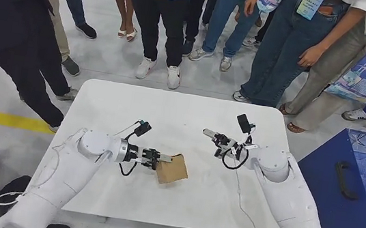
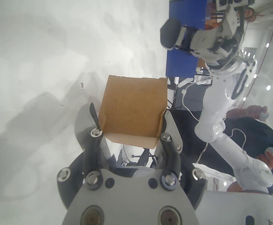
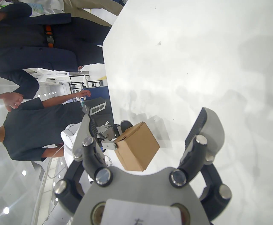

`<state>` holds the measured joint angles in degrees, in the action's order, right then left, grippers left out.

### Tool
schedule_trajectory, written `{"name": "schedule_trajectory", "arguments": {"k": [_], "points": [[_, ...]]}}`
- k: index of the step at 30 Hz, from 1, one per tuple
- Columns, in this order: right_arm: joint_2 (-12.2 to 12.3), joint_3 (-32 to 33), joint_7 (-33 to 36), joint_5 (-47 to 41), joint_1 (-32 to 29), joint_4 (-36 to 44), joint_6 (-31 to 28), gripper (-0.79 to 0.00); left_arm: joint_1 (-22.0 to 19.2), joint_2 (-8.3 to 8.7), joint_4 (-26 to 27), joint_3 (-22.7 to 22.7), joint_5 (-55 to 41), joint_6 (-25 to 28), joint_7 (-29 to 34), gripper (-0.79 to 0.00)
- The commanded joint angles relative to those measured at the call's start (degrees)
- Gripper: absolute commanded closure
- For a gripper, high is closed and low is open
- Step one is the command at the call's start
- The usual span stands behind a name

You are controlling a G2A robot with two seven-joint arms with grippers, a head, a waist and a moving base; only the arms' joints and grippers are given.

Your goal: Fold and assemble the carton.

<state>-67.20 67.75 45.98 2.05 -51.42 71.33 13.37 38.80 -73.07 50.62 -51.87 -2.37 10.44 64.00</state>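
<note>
While the left tool (image 1: 155,157) pinches the brown carton (image 1: 171,169) by its left end, we find the box a little nearer than the middle of the white surface (image 1: 169,112), turned askew so that its edges run at a slant to the surface's sides. From the left wrist view we see the two fingers (image 2: 95,119) pressed against opposite sides of the carton (image 2: 133,108), one on each side wall at the end closest to the wrist, with the brown top panel stretching away between them. In the right wrist view the carton (image 3: 137,149) looks like a closed, squarish box tipped on one corner, and the left tool (image 3: 108,138) grips it at an upper edge. We cannot tell whether its lowest edge touches the surface or hangs just above it. The right tool (image 1: 209,134) is to the right of the carton and farther from us, apart from it and above the surface. Its fingers (image 3: 202,123) are spread wide, with nothing between them.
</note>
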Motion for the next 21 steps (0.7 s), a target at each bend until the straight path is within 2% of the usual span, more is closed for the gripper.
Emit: {"name": "schedule_trajectory", "arguments": {"k": [1,5,9,11,14,15,16,17,18,21], "points": [[0.0,-0.2,0.0,0.1,0.1,-0.1,0.1,-0.785,-1.1,-0.60,-3.1,0.8,-0.7,0.7,-1.1,-0.785],[-0.1,-0.9,0.1,0.2,0.4,0.1,0.5,-0.785,-3.0,-0.75,-7.3,-0.2,-1.3,3.3,-3.9,-0.785],[-0.3,-1.8,0.2,0.3,0.8,0.3,0.8,-0.785,-3.6,0.57,-7.7,-4.0,-1.2,8.3,-7.9,-0.785],[-0.5,-2.4,0.3,0.4,1.0,0.2,0.8,-0.785,-2.0,1.61,-4.5,-6.5,0.3,12.0,-12.5,-0.785],[-0.7,-3.3,0.2,0.5,1.4,-0.3,0.7,-0.785,3.2,3.31,5.7,-9.9,5.1,18.0,-19.6,-0.785],[-0.7,-3.5,0.1,0.5,1.5,-0.4,0.7,-0.785,5.5,3.84,9.9,-10.9,7.6,19.4,-22.1,-0.736],[-0.8,-3.8,0.1,0.5,1.6,-0.6,0.7,-0.785,8.0,4.30,14.6,-11.8,10.6,21.3,-24.8,-0.431],[-0.9,-4.0,0.1,0.5,1.7,-0.7,0.6,-0.785,10.5,4.75,18.7,-12.6,14.4,22.4,-27.6,-0.320],[-0.9,-4.2,0.1,0.5,1.7,-0.8,0.6,-0.785,12.8,5.07,22.4,-13.1,18.1,23.4,-30.0,0.000],[-1.0,-4.5,0.1,0.4,1.8,-1.1,0.3,-0.785,17.7,5.71,30.6,-13.8,32.7,24.2,-38.0,0.000]]}}
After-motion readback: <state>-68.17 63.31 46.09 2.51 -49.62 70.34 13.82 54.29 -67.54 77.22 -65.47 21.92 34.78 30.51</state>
